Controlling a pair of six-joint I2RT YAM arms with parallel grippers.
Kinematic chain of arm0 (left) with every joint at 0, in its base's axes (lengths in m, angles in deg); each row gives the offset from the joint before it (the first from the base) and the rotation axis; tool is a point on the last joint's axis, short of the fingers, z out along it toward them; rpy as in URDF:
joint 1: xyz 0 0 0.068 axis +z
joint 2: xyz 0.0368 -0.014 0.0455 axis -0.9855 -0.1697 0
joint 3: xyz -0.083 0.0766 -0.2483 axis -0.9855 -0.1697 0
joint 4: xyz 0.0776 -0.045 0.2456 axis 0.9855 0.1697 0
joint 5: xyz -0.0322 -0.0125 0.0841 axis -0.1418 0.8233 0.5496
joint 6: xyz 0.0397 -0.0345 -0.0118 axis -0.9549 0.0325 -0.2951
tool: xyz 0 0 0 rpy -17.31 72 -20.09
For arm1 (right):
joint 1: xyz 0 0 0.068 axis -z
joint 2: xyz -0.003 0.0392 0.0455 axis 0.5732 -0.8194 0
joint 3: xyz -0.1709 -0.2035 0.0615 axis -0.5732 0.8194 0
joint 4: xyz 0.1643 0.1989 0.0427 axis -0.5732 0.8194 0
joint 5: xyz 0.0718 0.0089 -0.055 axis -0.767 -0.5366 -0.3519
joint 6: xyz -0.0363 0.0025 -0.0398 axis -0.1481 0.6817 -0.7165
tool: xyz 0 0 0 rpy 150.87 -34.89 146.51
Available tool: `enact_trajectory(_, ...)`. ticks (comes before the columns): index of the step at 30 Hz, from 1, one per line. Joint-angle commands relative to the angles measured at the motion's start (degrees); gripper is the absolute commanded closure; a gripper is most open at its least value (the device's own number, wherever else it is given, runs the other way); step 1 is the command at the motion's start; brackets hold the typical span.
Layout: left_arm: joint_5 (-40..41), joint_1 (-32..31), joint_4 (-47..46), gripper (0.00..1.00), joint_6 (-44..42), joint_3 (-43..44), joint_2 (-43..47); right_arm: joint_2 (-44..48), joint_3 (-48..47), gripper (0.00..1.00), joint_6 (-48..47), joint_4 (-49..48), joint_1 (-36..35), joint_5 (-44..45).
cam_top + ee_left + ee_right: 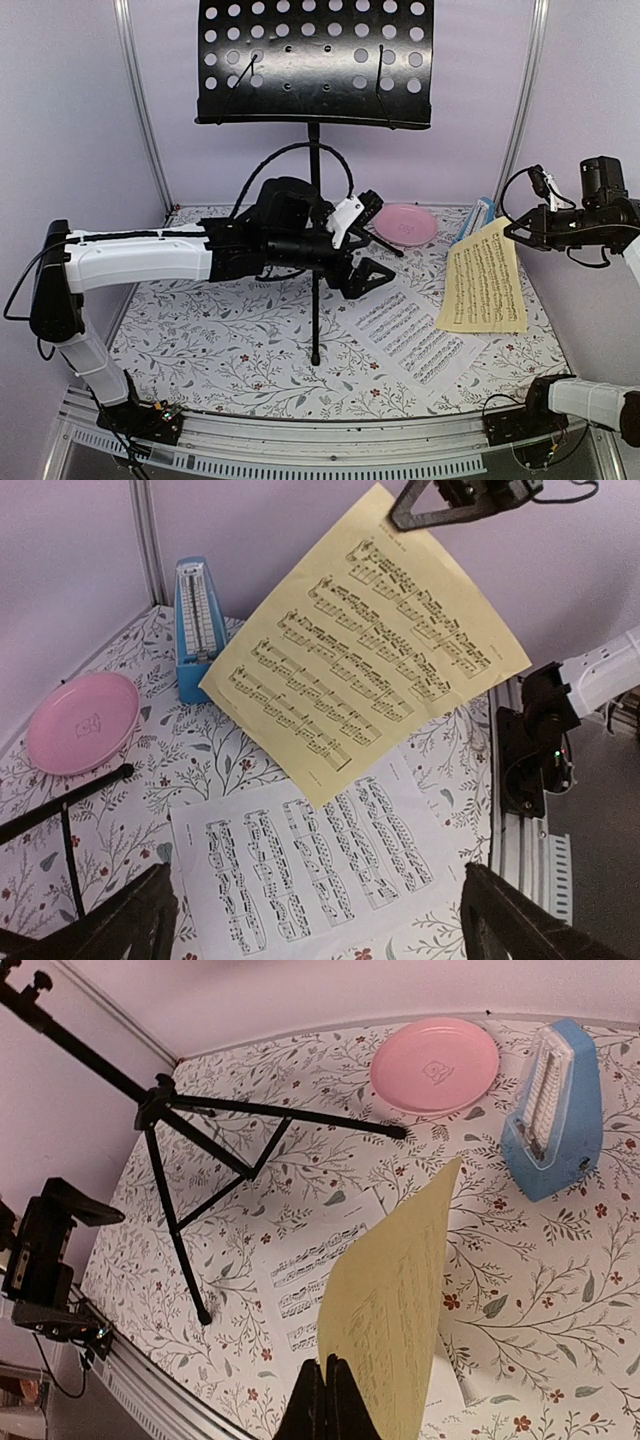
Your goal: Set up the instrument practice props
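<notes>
Your stand (315, 60) is upright at mid-table on its tripod. The white sheet (415, 335) lies flat to the tripod's right. The yellow sheet (485, 280) hangs tilted over it, one corner pinched in your right gripper (325, 1390) (jaws closed tight on the paper). Your left gripper (385, 237) hovers beside the pole, fingers spread wide, holding nothing. The metronome (198, 630) stands at the back right, near the plate (80, 720).
</notes>
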Motion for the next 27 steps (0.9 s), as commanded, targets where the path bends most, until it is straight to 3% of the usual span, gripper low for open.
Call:
enact_trajectory(1, -5.53, 0.58, 1.85, 0.01, -5.23, 4.97, -1.57, -1.15, -3.73, 1.00, -4.41, 6.33, -6.56, -1.53)
enact_trajectory(7, -11.03, 0.78, 2.65, 0.01, -9.59, 7.65, -2.98, -6.66, -10.41, 1.00, -4.50, 9.33, -20.02, 0.29)
enact_trajectory(16, -16.16, 0.77, 0.37, 0.05, -15.62, 5.85, -2.22, -11.76, -21.48, 1.00, -6.04, 13.54, -30.91, 0.17)
enact_trajectory(27, -13.75, 0.69, 1.09, 0.07, -17.65, 6.89, -3.60, -13.05, -26.35, 1.00, -5.13, 18.14, -36.49, -2.05)
